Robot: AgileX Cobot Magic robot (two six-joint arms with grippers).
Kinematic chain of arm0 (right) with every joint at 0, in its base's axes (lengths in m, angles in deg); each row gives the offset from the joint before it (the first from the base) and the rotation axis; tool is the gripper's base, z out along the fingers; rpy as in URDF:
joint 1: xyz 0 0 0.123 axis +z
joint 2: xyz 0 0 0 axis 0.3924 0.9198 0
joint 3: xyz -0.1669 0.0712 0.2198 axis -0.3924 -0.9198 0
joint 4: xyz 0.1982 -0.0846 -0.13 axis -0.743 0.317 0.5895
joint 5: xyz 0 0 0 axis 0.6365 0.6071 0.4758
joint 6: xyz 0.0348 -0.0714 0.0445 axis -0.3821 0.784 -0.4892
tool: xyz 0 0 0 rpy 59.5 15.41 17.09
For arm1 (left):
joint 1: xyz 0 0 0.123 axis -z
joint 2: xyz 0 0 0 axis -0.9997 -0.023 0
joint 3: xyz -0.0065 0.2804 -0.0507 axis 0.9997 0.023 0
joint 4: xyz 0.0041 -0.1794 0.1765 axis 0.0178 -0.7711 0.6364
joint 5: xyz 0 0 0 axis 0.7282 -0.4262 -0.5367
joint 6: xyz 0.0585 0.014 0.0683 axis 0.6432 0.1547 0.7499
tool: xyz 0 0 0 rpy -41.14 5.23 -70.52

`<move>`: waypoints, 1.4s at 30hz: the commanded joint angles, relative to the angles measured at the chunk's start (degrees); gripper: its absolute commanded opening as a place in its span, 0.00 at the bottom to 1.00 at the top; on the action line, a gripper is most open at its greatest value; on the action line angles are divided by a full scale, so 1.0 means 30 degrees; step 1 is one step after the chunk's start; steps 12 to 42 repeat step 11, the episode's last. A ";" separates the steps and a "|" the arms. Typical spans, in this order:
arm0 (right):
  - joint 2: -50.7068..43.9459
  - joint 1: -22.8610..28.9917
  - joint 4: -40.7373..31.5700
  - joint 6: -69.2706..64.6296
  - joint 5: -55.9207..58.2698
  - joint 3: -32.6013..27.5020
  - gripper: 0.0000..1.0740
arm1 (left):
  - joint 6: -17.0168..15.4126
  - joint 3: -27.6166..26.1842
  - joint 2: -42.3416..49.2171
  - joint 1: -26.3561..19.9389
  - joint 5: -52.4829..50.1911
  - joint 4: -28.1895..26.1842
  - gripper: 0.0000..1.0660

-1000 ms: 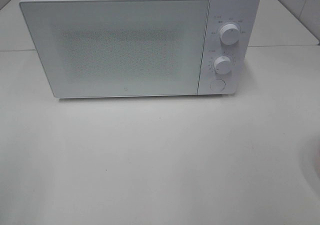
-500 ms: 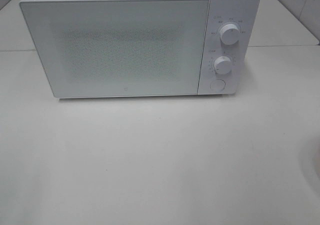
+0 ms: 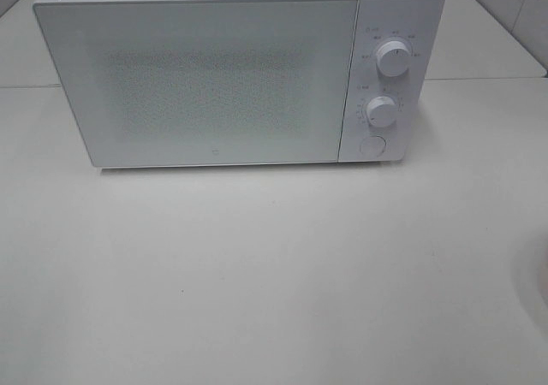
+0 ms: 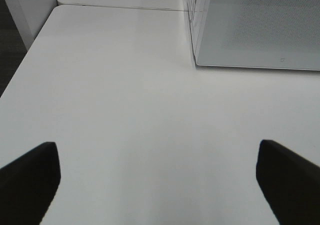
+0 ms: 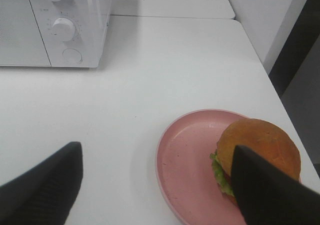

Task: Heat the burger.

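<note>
Currently idle | burger (image 5: 260, 152) sits on pink plate (image 5: 187, 160) on desk (image 3: 274, 265), right of closed microwave (image 3: 214, 77) | right pincer (image 5: 155, 185) jaws apart, empty, burger at its 2 o'clock, just beyond one finger | left pincer (image 4: 157, 177) jaws apart, empty, over bare desk | judgement: right arm nearer, door needs opening first
</note>
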 commanded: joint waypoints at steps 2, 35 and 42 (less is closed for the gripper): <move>-0.0668 -0.0153 0.0057 0.0076 -0.0210 -0.0019 0.69 | 0.0038 0.0000 0.0382 -0.0019 0.0038 -0.0076 0.93; -0.0668 -0.0153 0.0057 0.0076 -0.0210 -0.0019 0.69 | 0.0038 0.0000 0.0363 -0.0019 0.0038 -0.0076 0.92; -0.0668 -0.0153 0.0057 0.0076 -0.0210 -0.0019 0.69 | 0.0038 0.0000 0.0363 -0.0019 0.0038 -0.0076 0.92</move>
